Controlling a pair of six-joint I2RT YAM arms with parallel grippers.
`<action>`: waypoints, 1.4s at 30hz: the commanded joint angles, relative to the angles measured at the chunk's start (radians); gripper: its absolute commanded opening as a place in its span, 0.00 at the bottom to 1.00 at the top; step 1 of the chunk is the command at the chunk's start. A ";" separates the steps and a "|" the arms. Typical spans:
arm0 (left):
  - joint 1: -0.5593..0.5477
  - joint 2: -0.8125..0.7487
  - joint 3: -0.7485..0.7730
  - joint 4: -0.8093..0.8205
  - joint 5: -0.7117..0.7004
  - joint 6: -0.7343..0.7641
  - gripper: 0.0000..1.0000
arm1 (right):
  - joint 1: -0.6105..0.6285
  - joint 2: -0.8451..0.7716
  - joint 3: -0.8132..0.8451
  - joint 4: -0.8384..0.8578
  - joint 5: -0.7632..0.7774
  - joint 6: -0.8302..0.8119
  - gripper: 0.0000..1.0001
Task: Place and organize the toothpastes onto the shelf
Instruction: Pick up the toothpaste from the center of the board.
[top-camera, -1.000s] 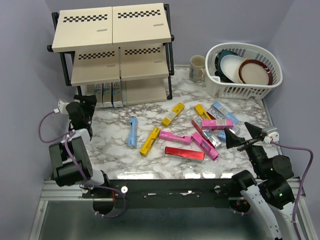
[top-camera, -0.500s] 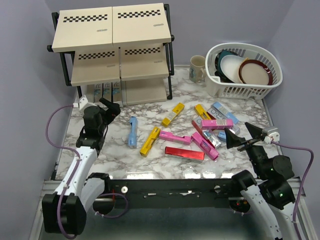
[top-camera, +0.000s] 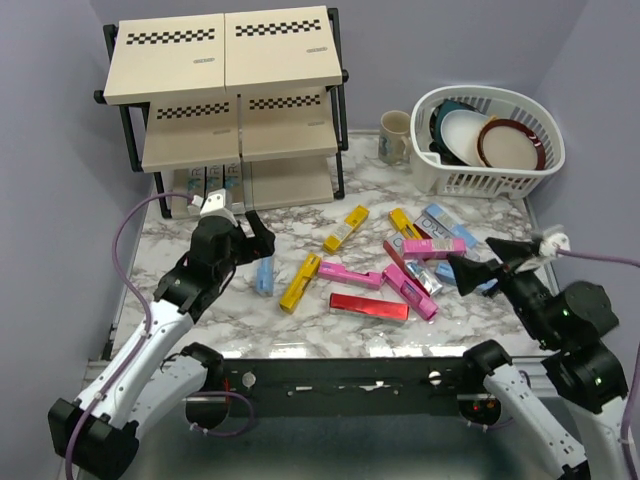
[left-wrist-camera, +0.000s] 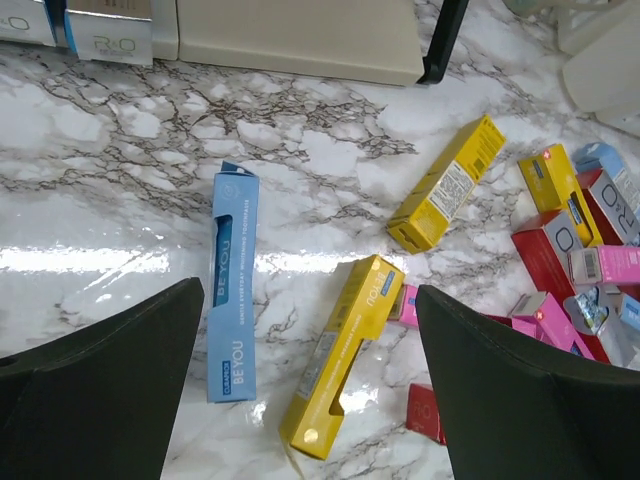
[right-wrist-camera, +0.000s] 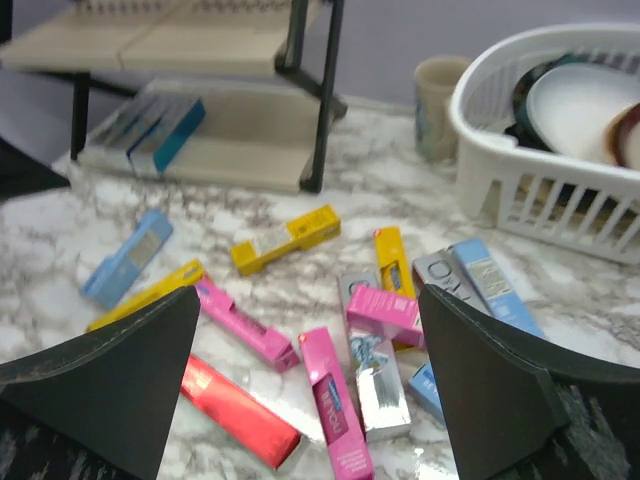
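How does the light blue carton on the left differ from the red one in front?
The light blue carton points toward the shelf; the red carton lies crosswise. The blue one lies left of the near yellow carton, the red one right of it. Both lie flat on the table, ungripped.

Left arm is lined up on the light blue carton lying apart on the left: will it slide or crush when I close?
The light blue carton looks like thin glossy card, so probably light and stiff but crushable under a hard squeeze. Lying flat on the shiny marble table, it may skid if nudged; its flat sides mean it should not roll.
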 joint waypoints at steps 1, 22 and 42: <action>-0.009 -0.090 0.068 -0.190 -0.003 0.100 0.99 | 0.007 0.216 0.056 -0.137 -0.237 -0.074 1.00; 0.006 -0.507 -0.016 -0.163 -0.170 0.235 0.99 | 0.201 0.862 -0.051 0.051 -0.422 -0.083 1.00; 0.095 -0.529 -0.030 -0.149 -0.127 0.234 0.99 | 0.582 1.402 0.182 -0.001 -0.143 -0.261 1.00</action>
